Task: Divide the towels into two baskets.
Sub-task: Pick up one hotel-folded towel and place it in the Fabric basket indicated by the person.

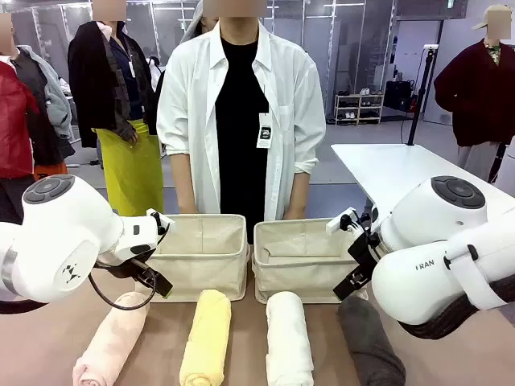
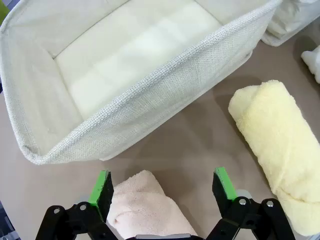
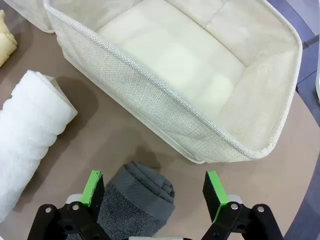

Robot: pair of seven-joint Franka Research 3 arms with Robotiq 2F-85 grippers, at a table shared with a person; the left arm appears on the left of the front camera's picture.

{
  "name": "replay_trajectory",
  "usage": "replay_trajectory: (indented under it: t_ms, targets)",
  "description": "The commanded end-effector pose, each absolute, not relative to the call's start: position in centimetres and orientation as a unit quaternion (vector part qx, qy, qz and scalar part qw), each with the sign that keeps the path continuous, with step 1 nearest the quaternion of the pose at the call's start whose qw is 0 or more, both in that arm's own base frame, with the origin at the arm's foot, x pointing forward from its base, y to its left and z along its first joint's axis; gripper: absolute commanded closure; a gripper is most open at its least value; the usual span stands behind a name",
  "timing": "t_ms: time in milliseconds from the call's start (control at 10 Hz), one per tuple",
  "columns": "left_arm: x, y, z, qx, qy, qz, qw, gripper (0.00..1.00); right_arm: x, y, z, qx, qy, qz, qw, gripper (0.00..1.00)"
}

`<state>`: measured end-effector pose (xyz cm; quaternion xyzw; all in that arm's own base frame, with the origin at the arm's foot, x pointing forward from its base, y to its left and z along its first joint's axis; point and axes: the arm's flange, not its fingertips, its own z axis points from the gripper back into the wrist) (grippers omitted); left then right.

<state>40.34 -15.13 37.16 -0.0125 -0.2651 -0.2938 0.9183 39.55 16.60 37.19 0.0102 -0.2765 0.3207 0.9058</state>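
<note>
Four rolled towels lay in a row along the bottom of the front view on the brown table point(image 1: 246, 347). The pink towel point(image 1: 109, 342) was at lower left, then came the yellow towel point(image 1: 207, 338), the white towel point(image 1: 288, 342) and, at lower right, the grey towel point(image 1: 370, 342). Just behind them, in the middle of the frame, the left basket point(image 1: 201, 269) and the right basket point(image 1: 302, 277) stood side by side, upright and close together. A person point(image 1: 241, 104) in a white shirt stood behind the baskets at the far side of the table.

In the left wrist view the left gripper point(image 2: 163, 186) had its jaws wide apart. The end of the pink towel showed between the green pads at the bottom of the frame, not gripped. The left basket took up the upper part of that view and the yellow towel lay at the right edge.

In the right wrist view the right gripper point(image 3: 152, 190) also had its jaws wide, with the end of the grey towel between the pads at bottom centre, not clamped. The right basket sat above it and the white towel lay at the left edge
</note>
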Motion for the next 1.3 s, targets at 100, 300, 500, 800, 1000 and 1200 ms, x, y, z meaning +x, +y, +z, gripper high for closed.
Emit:
replay_trajectory:
  t_ms: [100,300,500,800,1000,1200]
  targets:
    - [40.33,-15.15,37.16,-0.013,-0.265,-0.294,0.918,0.0,39.55,16.61,37.19,0.01,-0.277,0.321,0.906,0.0]
    - [40.33,-15.15,37.16,-0.013,-0.265,-0.294,0.918,0.0,39.55,16.61,37.19,0.01,-0.277,0.321,0.906,0.0]
    - [40.33,-15.15,37.16,-0.013,-0.265,-0.294,0.918,0.0,39.55,16.61,37.19,0.01,-0.277,0.321,0.906,0.0]
    - [40.33,-15.15,37.16,-0.013,-0.265,-0.294,0.918,0.0,39.55,16.61,37.19,0.01,-0.277,0.321,0.906,0.0]
    - [40.33,-15.15,37.16,-0.013,-0.265,-0.294,0.918,0.0,39.55,16.61,37.19,0.01,-0.277,0.321,0.906,0.0]
    - [40.33,-15.15,37.16,-0.013,-0.265,-0.294,0.918,0.0,39.55,16.61,37.19,0.01,-0.277,0.321,0.906,0.0]
